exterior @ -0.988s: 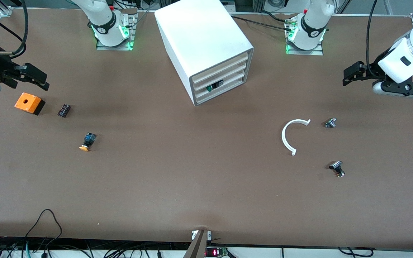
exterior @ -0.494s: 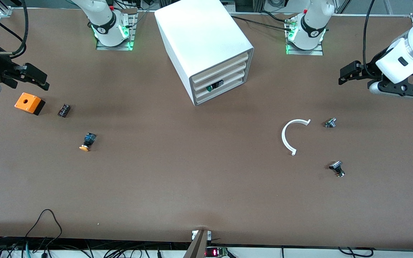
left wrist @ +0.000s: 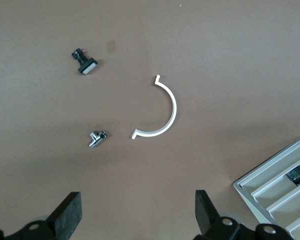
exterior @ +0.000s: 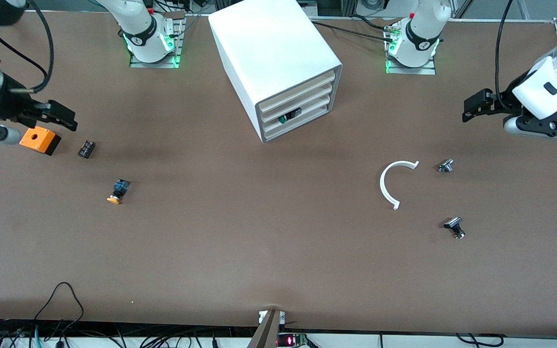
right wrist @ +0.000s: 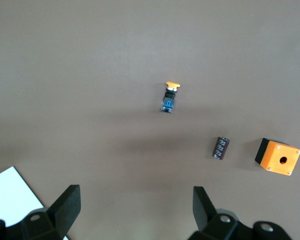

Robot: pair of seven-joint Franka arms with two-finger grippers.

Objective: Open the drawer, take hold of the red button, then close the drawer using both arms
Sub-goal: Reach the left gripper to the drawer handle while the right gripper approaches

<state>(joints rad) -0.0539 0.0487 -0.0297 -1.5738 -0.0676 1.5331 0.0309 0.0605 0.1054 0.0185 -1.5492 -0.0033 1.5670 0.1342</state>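
The white cabinet point(exterior: 271, 48) stands in the middle of the table near the robots' bases. Its stacked white drawers point(exterior: 298, 96) are all pushed in. A dark, green-capped button point(exterior: 288, 116) shows in a gap in the cabinet's front; this front also shows in the left wrist view point(left wrist: 282, 182). The red-capped button is hidden. My left gripper point(exterior: 473, 102) is open and empty, up over the left arm's end of the table point(left wrist: 137, 200). My right gripper point(exterior: 63, 120) is open and empty, over the orange box at the right arm's end point(right wrist: 135, 192).
An orange box point(exterior: 40, 139), a small dark part point(exterior: 86, 148) and an orange-capped button point(exterior: 118, 190) lie toward the right arm's end. A white curved piece point(exterior: 410, 165), a metal part point(exterior: 446, 166) and a black part point(exterior: 454, 227) lie toward the left arm's end.
My right gripper has moved a little toward the cabinet and now hangs over the orange box. My left gripper has shifted only slightly. Nothing on the table has moved.
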